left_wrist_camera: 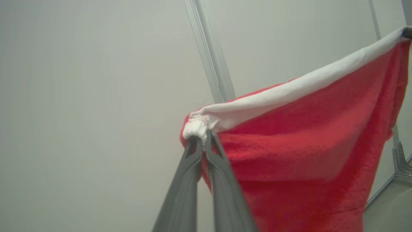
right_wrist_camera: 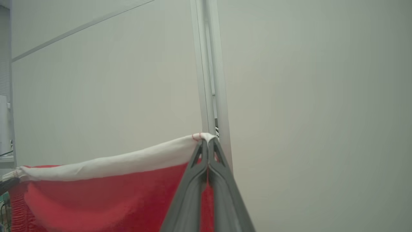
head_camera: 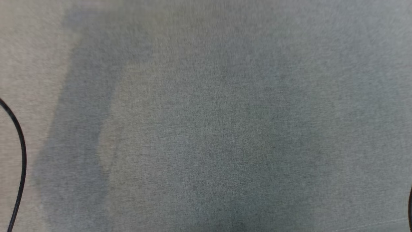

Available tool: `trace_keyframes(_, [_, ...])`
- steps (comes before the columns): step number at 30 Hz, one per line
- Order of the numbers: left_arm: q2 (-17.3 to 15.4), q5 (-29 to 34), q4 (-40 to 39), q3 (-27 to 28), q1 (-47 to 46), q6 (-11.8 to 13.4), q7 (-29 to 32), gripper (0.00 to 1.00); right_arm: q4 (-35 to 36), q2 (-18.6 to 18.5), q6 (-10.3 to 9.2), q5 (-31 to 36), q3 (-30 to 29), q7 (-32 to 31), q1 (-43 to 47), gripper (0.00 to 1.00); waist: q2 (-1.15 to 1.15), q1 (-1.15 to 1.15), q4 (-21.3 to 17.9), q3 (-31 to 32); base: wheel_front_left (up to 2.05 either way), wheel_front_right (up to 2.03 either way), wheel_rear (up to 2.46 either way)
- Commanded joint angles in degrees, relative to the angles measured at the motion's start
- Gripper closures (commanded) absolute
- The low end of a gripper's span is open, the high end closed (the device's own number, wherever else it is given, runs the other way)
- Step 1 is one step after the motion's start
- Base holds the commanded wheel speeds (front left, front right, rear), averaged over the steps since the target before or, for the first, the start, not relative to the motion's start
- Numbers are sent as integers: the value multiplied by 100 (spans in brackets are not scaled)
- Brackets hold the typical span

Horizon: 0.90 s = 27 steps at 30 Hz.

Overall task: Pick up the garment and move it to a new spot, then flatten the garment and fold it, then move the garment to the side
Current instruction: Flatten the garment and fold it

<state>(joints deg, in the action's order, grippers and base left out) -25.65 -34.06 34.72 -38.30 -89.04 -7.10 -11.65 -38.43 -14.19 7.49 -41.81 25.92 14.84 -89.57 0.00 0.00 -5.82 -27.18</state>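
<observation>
The garment [left_wrist_camera: 309, 141] is red knit fabric with a white band along its top edge, and it hangs stretched in the air between my two grippers. My left gripper [left_wrist_camera: 202, 137] is shut on one bunched white corner. In the right wrist view the garment [right_wrist_camera: 106, 196] hangs to the left, and my right gripper [right_wrist_camera: 206, 141] is shut on its other white corner. At the far upper right of the left wrist view, the band runs up to the right arm's dark fingertips [left_wrist_camera: 407, 32].
The head view looks down on a grey cloth surface [head_camera: 206, 122] crossed by soft shadows, with a black cable [head_camera: 19, 151] at its left edge. Behind the garment stands a pale wall with a metal upright [left_wrist_camera: 210, 54], also visible as the metal upright [right_wrist_camera: 209, 71].
</observation>
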Motion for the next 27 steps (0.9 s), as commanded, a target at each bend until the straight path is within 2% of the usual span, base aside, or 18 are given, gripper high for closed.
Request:
trace_keyframes(1, [162,208,290,14,-465,21,-206,100,-3,106,1,309,-298,45,-331,100,0,0,-104,-874,0,0,0])
trace_keyframes(5, [344,527,707,-129,-775,-24,-344,100,38,354,1,795,-448,41,-406,100,0,0,-107,-1402,0,0,0])
trace_keyframes(7, [359,598,610,-68,-746,-29,-357,100,62,374,1,891,-446,42,-297,100,0,0,-85,-1588,0,0,0])
trace_keyframes(11, [290,687,168,-82,-86,-36,-356,100,164,317,1,948,-182,44,178,100,0,0,-67,-1745,0,0,0])
trace_keyframes(18, [-9,691,-1020,-276,1045,-39,-357,100,835,-164,1,743,131,43,1075,100,0,0,15,-1609,0,0,0])
trace_keyframes(19, [-102,744,-1457,-285,1505,-38,-357,100,1133,-371,0,758,157,43,1485,100,0,0,45,-1466,0,0,0])
trace_keyframes(23, [-307,880,-2241,-222,2537,-39,-358,100,1746,-776,1,739,98,44,2444,100,0,0,105,-1115,0,0,0])
trace_keyframes(27, [-345,1017,-2886,-181,3630,-39,-358,100,2095,-1018,0,428,-183,44,3611,100,0,0,177,-682,0,0,0])
